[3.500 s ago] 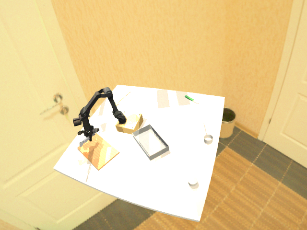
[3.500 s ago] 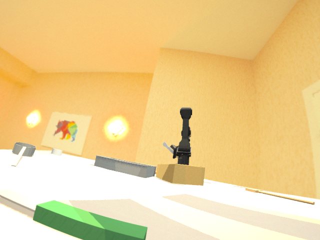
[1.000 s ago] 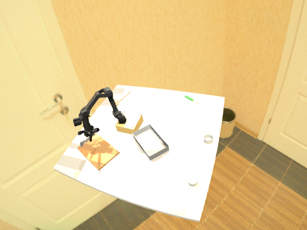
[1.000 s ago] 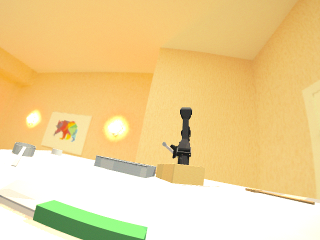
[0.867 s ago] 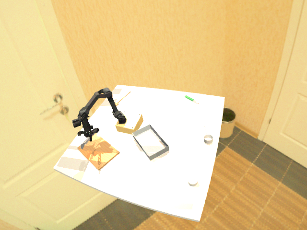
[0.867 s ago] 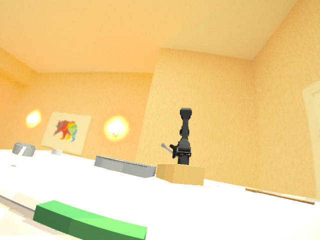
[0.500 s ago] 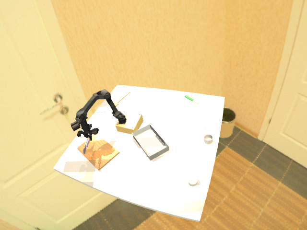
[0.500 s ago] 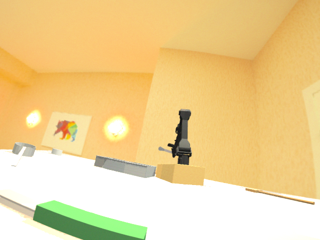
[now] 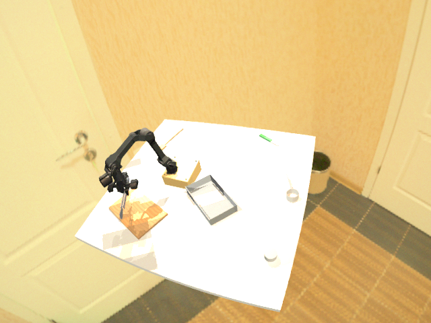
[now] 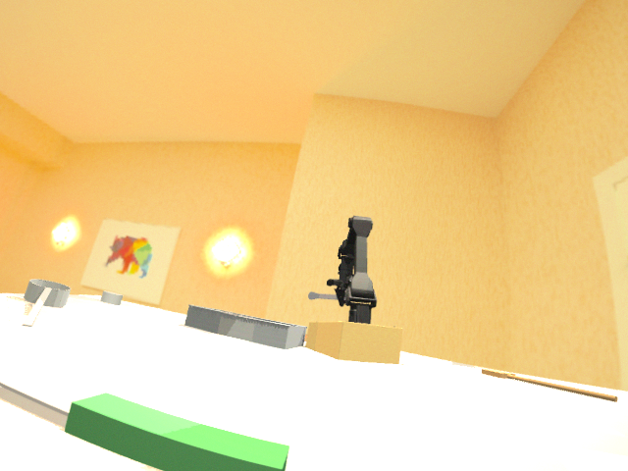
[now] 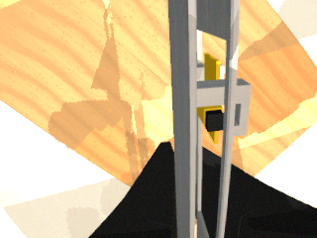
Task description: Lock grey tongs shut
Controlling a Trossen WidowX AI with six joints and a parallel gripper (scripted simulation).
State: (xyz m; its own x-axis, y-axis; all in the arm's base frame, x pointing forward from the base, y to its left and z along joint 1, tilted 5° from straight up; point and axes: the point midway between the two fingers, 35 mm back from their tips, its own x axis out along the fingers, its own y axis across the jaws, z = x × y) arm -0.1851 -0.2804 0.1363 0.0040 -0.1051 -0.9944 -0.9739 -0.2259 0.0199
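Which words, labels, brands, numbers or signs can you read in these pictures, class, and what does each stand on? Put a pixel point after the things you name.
There are none to read.
The wall picture (image 10: 132,253) shows a multicoloured bear, with no lettering visible.
The tongs (image 9: 123,204) (image 10: 323,295) (image 11: 183,119) and roasting tin (image 9: 222,214) (image 10: 243,327) show no readable marking.

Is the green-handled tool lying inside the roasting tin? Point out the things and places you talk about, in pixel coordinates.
No, the green-handled tool (image 9: 264,138) (image 10: 172,431) lies on the table, well apart from the roasting tin (image 9: 223,216) (image 10: 243,328).
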